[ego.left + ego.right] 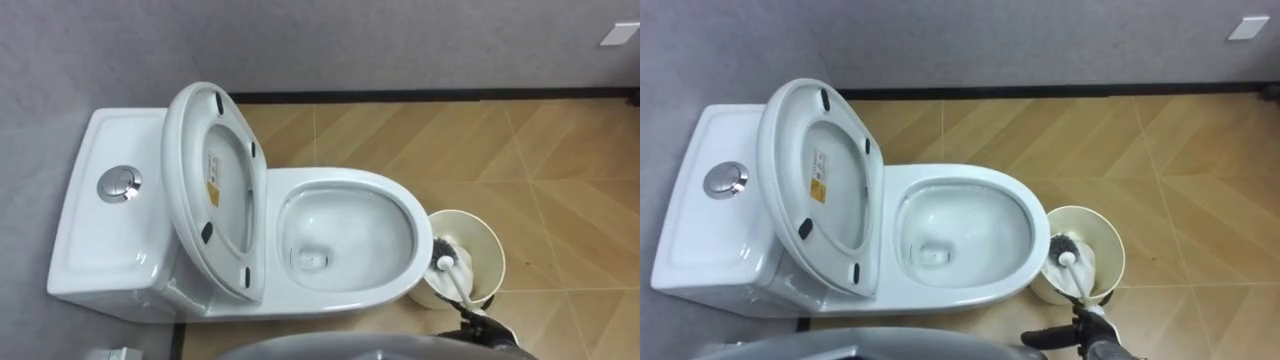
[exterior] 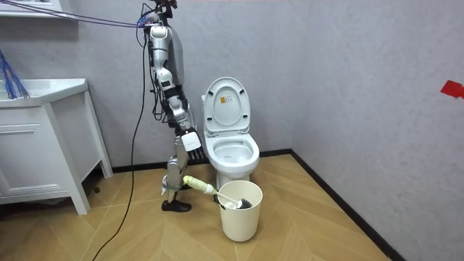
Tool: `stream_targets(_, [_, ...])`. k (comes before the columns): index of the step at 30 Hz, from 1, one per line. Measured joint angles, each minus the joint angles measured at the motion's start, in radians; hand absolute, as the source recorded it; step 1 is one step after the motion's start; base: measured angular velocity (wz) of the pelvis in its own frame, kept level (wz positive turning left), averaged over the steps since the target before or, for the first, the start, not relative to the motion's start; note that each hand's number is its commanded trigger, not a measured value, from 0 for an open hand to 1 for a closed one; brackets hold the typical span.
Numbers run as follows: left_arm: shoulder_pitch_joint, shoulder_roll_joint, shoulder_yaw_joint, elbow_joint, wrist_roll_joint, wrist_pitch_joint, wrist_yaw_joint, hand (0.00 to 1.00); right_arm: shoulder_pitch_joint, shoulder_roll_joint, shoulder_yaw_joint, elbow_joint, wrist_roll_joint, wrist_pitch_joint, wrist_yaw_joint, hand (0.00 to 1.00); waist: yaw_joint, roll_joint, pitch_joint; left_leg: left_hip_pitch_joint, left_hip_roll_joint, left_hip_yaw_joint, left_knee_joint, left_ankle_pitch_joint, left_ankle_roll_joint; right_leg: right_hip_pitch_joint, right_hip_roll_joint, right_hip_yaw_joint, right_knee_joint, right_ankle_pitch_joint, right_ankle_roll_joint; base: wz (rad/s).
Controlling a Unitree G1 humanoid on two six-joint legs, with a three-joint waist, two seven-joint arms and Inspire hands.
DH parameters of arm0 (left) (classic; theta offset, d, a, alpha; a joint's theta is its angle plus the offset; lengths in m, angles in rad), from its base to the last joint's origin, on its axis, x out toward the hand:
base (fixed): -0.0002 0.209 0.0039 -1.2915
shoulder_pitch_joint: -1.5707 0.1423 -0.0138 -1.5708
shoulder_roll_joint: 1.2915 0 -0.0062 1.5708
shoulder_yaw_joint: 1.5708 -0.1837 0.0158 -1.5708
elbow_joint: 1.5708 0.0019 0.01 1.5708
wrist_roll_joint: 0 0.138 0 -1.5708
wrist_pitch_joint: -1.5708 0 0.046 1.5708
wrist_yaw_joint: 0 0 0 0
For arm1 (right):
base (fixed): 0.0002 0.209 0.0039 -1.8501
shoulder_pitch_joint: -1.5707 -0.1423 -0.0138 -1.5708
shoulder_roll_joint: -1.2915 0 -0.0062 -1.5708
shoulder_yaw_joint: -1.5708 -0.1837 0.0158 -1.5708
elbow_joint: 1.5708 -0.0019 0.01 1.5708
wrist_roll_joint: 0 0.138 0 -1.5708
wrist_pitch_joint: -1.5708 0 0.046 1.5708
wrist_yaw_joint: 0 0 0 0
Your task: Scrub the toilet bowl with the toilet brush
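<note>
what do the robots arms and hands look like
The right hand is black with slim dark fingers, at the bottom of the eye views. In the room view the arms are silver-grey segments with black joints and dark cables running alongside. The right hand carries a small white tag on its back.

Right hand (image 1: pixel 1092 341) near brush (image 1: pixel 1070 266), edge-cropped

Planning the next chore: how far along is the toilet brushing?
Done: the seat is up, the bowl open. In hand: the right hand reaches for the toilet brush, its head down in the bucket. Left, it seems: lifting it across and scrubbing the bowl.
</note>
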Motion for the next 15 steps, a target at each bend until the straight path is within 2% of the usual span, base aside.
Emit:
stream_targets(4, [-0.009, 0.000, 0.011, 0.000, 0.002, -0.019, 0.019, 0.00, 0.004, 0.001, -0.011, -0.084, -0.124, -0.004, -0.055, 0.00, -0.003, 0.000, -0.0002, -0.013, 0.002, 0.001, 0.006, 0.000, 0.000, -0.016, 0.000, 0.000, 0.005, 0.000, 0.000, 0.00])
stream_targets(11, [-0.013, 0.005, 0.015, 0.003, -0.004, -0.056, 0.045, 0.00, -0.010, 0.000, -0.011, -0.165, -0.182, -0.029, -0.152, 0.00, 0.000, -0.007, -0.0013, -0.018, 0.005, 0.008, 0.006, -0.001, 0.001, -0.019, 0.000, 0.003, 0.007, 0.000, 0.000, 0.00])
stream_targets(12, [-0.013, 0.006, 0.016, 0.003, -0.004, -0.062, 0.045, 0.00, -0.019, 0.000, -0.011, -0.166, -0.188, -0.037, -0.169, 0.00, 0.000, -0.004, 0.0010, -0.020, 0.005, 0.008, 0.006, -0.001, 0.001, -0.020, -0.001, 0.003, 0.007, 0.000, 0.000, 0.00])
stream_targets(15, [-0.020, 0.008, 0.017, 0.002, -0.010, -0.089, 0.060, 0.00, -0.031, 0.000, -0.011, -0.166, -0.195, -0.061, -0.223, 0.00, 0.001, -0.007, -0.0052, -0.049, 0.004, 0.006, 0.016, 0.000, 0.001, -0.047, -0.002, -0.003, 0.017, 0.000, 0.000, 0.03])
